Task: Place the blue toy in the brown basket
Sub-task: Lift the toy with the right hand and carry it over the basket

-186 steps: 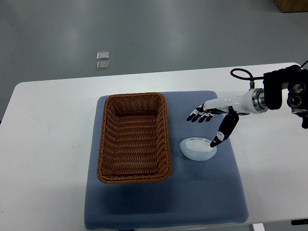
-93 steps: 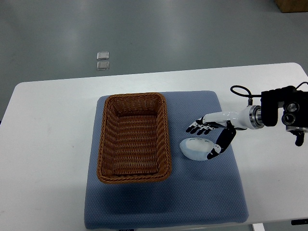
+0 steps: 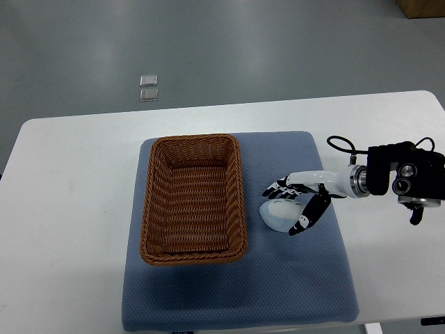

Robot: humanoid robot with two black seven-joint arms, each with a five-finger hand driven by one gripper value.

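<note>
White table (image 3: 83, 181), right hand (image 3: 295, 202) spread open over blue toy (image 3: 279, 215)

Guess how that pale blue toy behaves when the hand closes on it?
The blue toy looks smooth and rounded, so it may slip or roll from the right hand. It seems small and probably light. The padded blue mat should damp any rolling.

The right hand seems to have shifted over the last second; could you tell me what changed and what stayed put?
The right hand has moved down and left, coming over the blue toy with fingers spread around it, not visibly gripping yet. The toy, the brown basket and the blue mat have not moved.
</note>
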